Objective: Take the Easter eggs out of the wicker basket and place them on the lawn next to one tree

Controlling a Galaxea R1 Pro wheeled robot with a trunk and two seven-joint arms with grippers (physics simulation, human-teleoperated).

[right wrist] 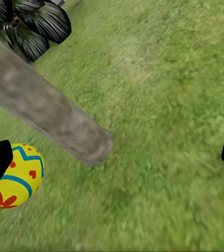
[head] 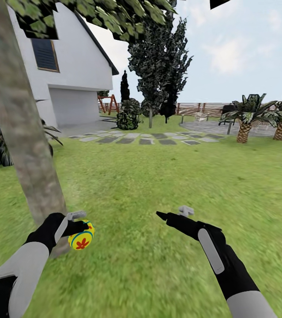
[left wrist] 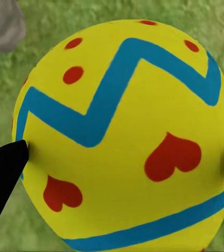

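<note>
Easter egg (head: 81, 235) clamped in left pincer (head: 80, 226) beside tree (head: 24, 137).

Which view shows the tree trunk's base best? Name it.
Right wrist view: the tree trunk meets the lawn unobstructed. Head view shows the trunk, base behind the left arm. Left wrist view: a grey sliver.

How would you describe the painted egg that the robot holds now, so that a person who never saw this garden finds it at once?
Start at the thick mottled grey-brown tree trunk rising from the bright green lawn beside the white house. Near its foot, the left gripper holds a small yellow Easter egg above the grass. Its blue zigzag band, red hearts and red dots make it the one bright painted thing among green and grey.
</note>
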